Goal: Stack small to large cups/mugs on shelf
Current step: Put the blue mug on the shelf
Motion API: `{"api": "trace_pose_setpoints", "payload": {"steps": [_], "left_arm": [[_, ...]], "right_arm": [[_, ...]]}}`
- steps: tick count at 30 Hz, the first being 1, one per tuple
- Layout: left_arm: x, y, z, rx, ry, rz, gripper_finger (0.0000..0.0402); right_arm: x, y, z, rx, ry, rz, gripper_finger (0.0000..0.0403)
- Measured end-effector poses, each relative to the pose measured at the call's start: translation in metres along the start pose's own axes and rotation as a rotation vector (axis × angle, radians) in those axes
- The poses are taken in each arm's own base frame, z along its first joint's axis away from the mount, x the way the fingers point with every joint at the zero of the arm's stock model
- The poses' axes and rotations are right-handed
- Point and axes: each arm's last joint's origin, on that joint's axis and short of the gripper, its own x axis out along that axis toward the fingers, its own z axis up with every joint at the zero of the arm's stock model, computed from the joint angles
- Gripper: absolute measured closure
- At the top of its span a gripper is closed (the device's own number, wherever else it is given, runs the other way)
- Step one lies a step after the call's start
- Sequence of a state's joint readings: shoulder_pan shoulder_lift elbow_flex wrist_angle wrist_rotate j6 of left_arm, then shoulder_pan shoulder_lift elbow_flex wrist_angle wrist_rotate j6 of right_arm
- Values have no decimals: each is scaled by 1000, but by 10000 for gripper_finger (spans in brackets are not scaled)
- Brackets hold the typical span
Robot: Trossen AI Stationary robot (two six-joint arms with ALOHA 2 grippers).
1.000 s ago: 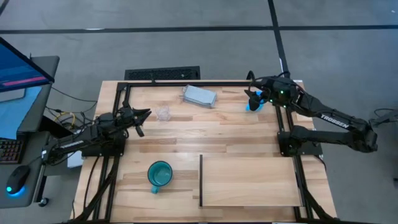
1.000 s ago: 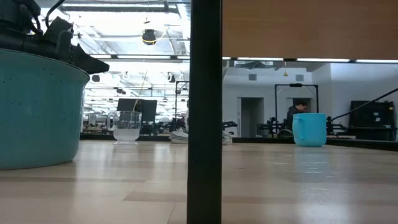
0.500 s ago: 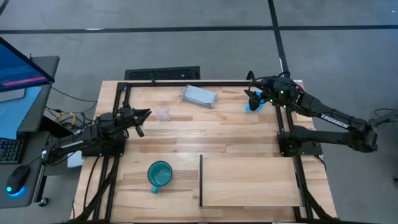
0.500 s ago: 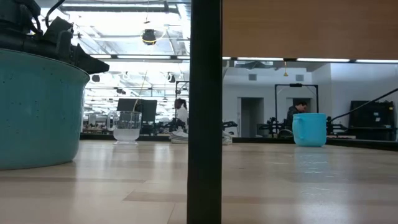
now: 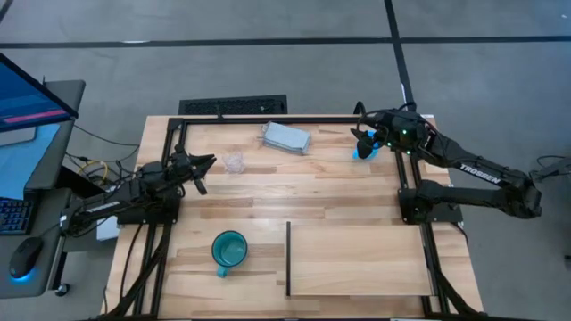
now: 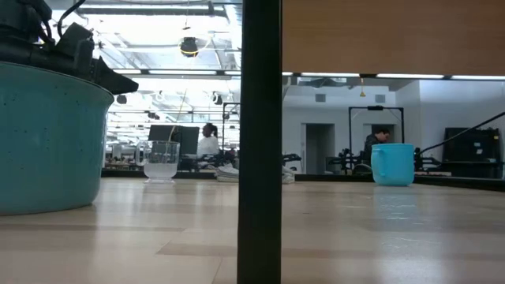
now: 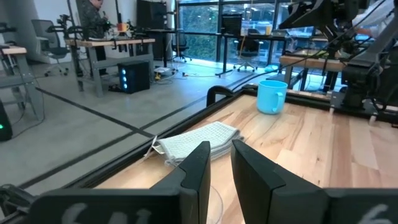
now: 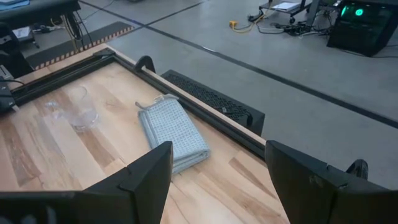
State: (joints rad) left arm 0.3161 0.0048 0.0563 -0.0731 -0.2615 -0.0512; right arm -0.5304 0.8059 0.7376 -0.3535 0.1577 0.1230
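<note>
While both arms hover over the far half of the slatted wooden tabletop [image 5: 268,196], nothing is stacked yet, and the pale light-wood shelf board [image 5: 357,260] with its thin dark upright edge lies bare at the near right.

The right gripper [image 5: 364,138] hangs spread wide over the medium bright-blue handled mug [image 5: 361,151] near the far right corner, carrying nothing. The left gripper [image 5: 207,162] sits just beside the small clear transparent cup [image 5: 234,162], fingers [image 7: 198,163] drawn nearly together with a thin gap, gripping nothing.

Risks, as I read them: that clear cup looks light, so a finger nudging its wall could tip or skate it away. The right gripper could clip the blue mug's rim or handle on descent and knock it towards the table edge, which is close. The large teal handled mug [image 5: 228,251] sits near the shelf's dark edge, so carrying it across could bump that upright.

Count: three cups, one shelf, one folded grey-blue cloth [image 5: 285,137], two arms.
</note>
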Motion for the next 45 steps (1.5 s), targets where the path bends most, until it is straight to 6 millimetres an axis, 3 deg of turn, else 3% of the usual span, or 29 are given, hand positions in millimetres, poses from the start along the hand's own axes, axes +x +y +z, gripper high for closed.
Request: {"api": "trace_pose_setpoints", "payload": {"steps": [8,22,34,45], "left_arm": [[0,0,0,-21,1,2,337],[0,1,0,-24,-3,32,233],[0,0,2,-52,-32,20,227],[0,-4,3,-63,-28,-127,227]], "right_arm": [[0,0,0,0,0,0,124],[0,0,0,0,0,0,124],[0,0,0,0,1,0,124],[0,0,0,0,1,0,124]]}}
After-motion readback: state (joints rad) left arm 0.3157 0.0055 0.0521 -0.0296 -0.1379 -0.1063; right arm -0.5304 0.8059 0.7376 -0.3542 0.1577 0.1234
